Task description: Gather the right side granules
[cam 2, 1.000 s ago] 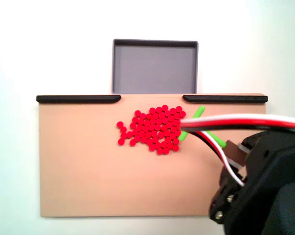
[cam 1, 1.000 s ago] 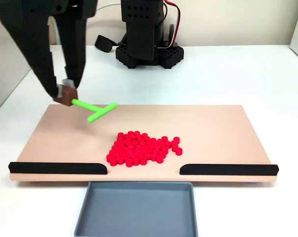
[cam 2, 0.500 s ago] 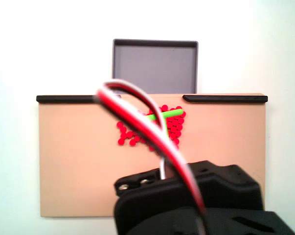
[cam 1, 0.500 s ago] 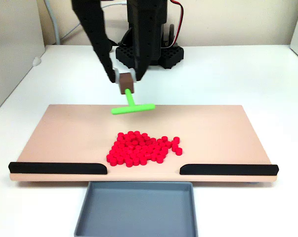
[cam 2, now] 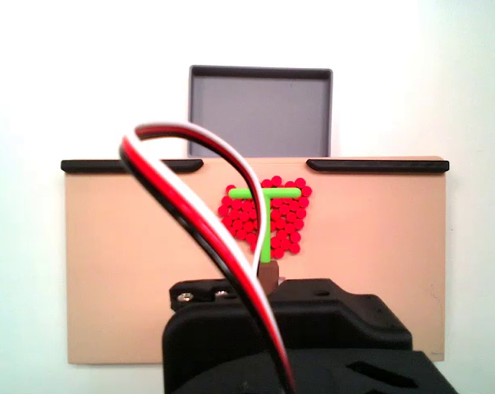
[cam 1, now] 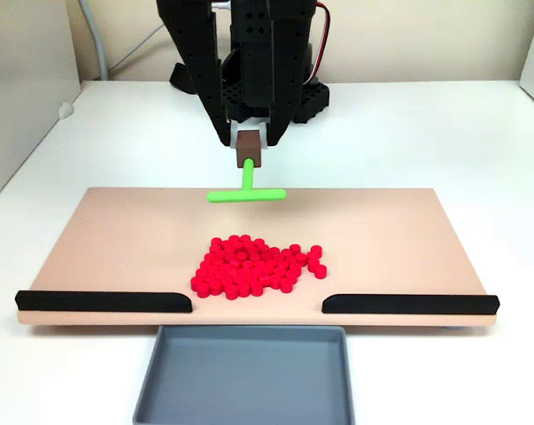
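On the white worktop [cam 1: 426, 133] we see a tan board [cam 1: 116, 239] with two black rails along its near edge and a grey tray [cam 1: 244, 372] just below it. The granules [cam 1: 256, 266] lie clustered at the board's middle. Our end effector [cam 1: 248, 146] is clenched on the brown block of the green T-shaped tool [cam 1: 246, 190], held above the board's far edge, behind the cluster.

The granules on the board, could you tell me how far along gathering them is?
Looks done: the granules lie in one pile at the middle of the board, none strewn at its right. In hand: the end effector holds the green T-shaped tool by its brown handle, behind the pile. Left: little if anything; the grey tray is empty.
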